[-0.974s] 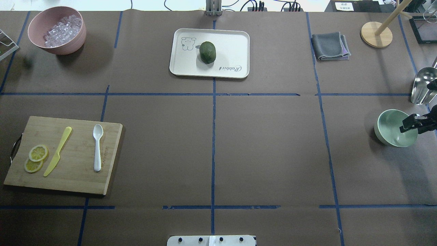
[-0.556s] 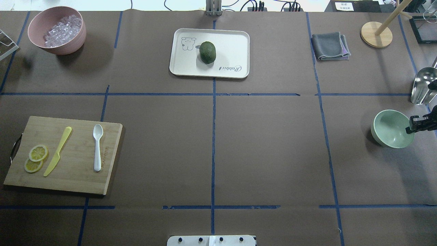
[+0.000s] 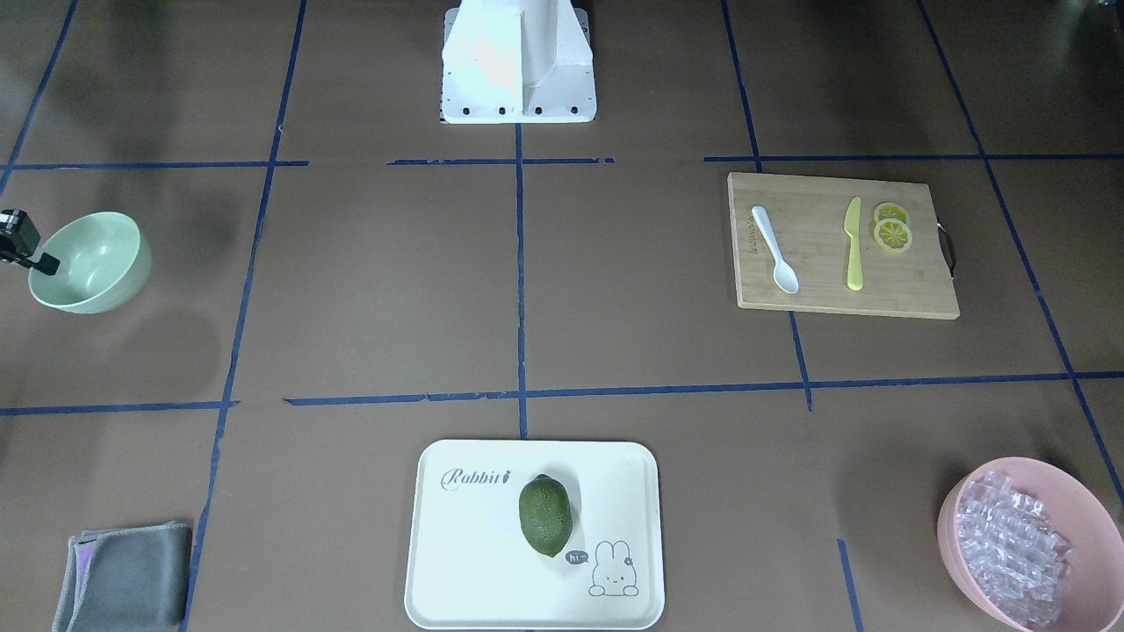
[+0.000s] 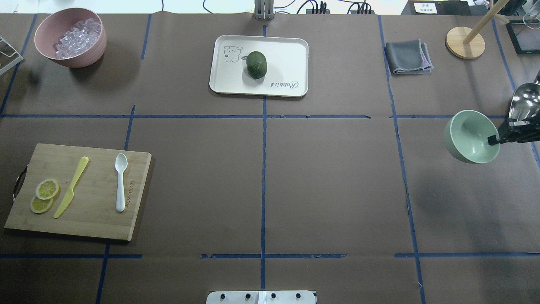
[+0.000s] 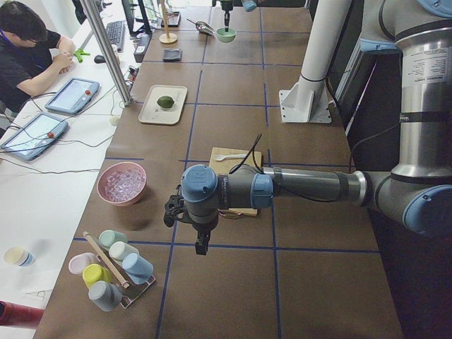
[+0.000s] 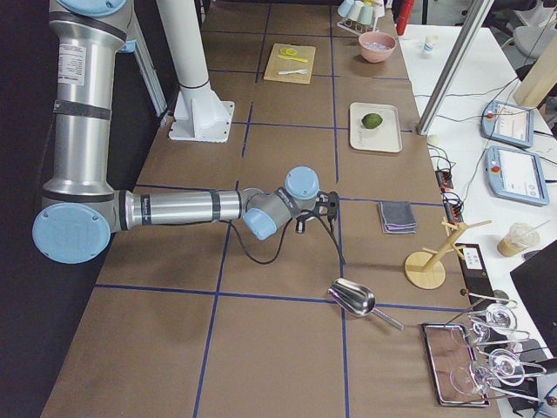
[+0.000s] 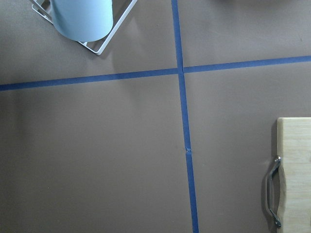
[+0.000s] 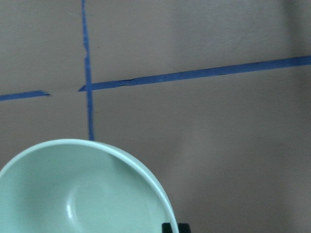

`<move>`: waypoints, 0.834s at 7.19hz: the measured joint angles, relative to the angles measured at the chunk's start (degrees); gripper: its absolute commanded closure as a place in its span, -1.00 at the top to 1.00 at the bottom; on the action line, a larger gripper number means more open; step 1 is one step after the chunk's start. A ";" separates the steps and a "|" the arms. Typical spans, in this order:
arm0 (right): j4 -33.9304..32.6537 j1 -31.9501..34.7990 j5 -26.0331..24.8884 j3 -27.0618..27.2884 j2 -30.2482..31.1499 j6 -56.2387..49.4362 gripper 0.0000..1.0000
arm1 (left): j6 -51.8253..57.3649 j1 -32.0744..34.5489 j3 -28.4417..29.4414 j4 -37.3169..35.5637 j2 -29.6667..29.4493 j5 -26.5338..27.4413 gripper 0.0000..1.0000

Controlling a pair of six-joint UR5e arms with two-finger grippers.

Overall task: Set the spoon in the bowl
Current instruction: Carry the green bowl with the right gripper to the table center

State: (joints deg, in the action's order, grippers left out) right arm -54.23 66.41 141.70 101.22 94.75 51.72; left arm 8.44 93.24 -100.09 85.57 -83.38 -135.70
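Note:
The white spoon (image 4: 121, 181) lies on the wooden cutting board (image 4: 93, 219) at the left, beside the yellow knife (image 4: 71, 187); it also shows in the front view (image 3: 774, 249). The mint-green bowl (image 4: 471, 136) is at the far right, tilted and held off the table, with its shadow below it. My right gripper (image 4: 493, 139) is shut on the bowl's right rim; in the front view the gripper (image 3: 44, 262) pinches the bowl (image 3: 86, 262). The right wrist view shows the bowl (image 8: 82, 194) below. My left gripper (image 5: 201, 240) hangs beyond the board's left end; I cannot tell whether it is open or shut.
A pink bowl of ice cubes (image 4: 70, 37) stands far left. A white tray (image 4: 295, 55) holds a green fruit (image 4: 256, 64). A grey cloth (image 4: 408, 57), a wooden stand (image 4: 465, 42) and a metal scoop (image 4: 523, 105) are near the bowl. Lemon slices (image 4: 44, 195) lie on the board.
My right gripper closed on the bowl's right rim and lifted it. The bowl has moved up off the table and a little toward the far side and left.

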 measured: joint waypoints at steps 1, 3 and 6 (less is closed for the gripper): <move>-0.28 -3.35 -1.04 3.12 -2.19 7.61 -1.00 | -0.45 0.00 -0.48 0.03 0.47 0.00 1.00; -2.26 -14.92 -9.60 7.92 -8.33 23.80 -0.99 | -1.35 0.01 -0.92 0.11 1.07 -0.06 1.00; -22.61 -34.08 -29.38 9.61 -26.36 34.91 -0.98 | -1.57 0.01 -1.21 0.12 1.60 -0.09 1.00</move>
State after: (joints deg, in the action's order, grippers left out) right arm -76.84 32.33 112.32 110.83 68.39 86.64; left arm 6.87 93.25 -101.30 85.69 -81.78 -135.79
